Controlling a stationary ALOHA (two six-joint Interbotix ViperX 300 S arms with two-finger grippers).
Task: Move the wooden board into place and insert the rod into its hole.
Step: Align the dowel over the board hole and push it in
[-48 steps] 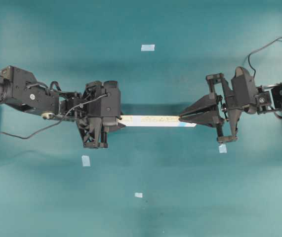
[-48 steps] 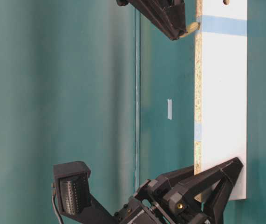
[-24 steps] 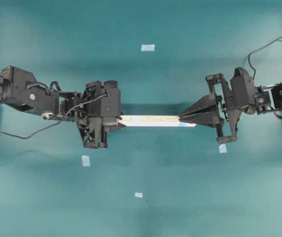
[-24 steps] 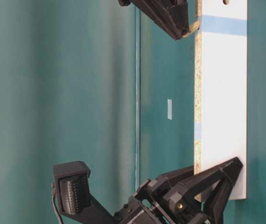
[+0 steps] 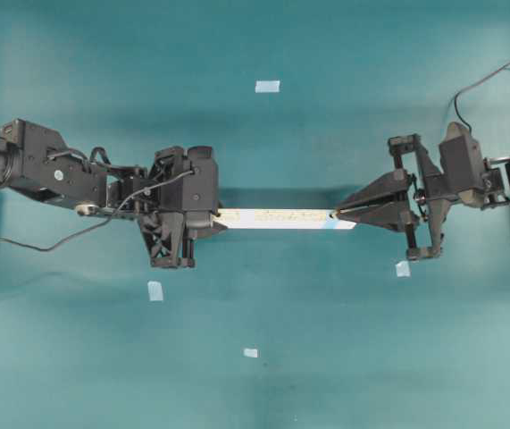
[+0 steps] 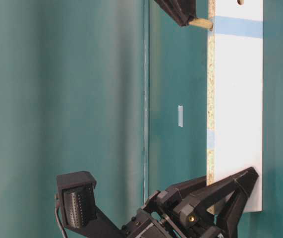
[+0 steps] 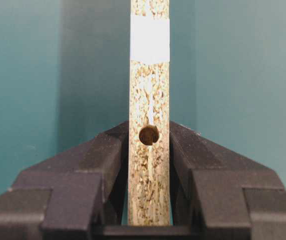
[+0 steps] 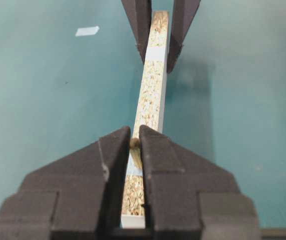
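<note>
A: Where is the wooden board (image 5: 272, 217)?

B: Held on edge above the teal table (image 5: 344, 357), running left to right between the two arms. Its speckled chipboard edge faces up, and the left wrist view shows a round hole (image 7: 149, 135) in that edge, between the fingers.

A: And the rod (image 6: 200, 23)?

B: A small cream peg, pinched at the tip of the right gripper (image 5: 338, 214). In the table-level view it sticks out from the fingertips and its end meets the board's speckled edge beside a blue tape band (image 6: 238, 27). How deep it sits, I cannot tell.

A: The left gripper (image 7: 149, 150)?

B: Clamped on the board's left end, one finger on each white face.

A: Any writing or labels?

B: None that can be read. The board carries only plain pale-blue tape patches; one crosses the edge in the left wrist view (image 7: 150, 38).

A: The surface around it?

B: A plain teal tabletop with a few loose tape squares: one on the far side (image 5: 267, 87), one near the left gripper (image 5: 154, 290), a small one on the near side (image 5: 251, 353), another under the right arm (image 5: 402, 268). A cable (image 5: 478, 85) loops behind the right arm.
</note>
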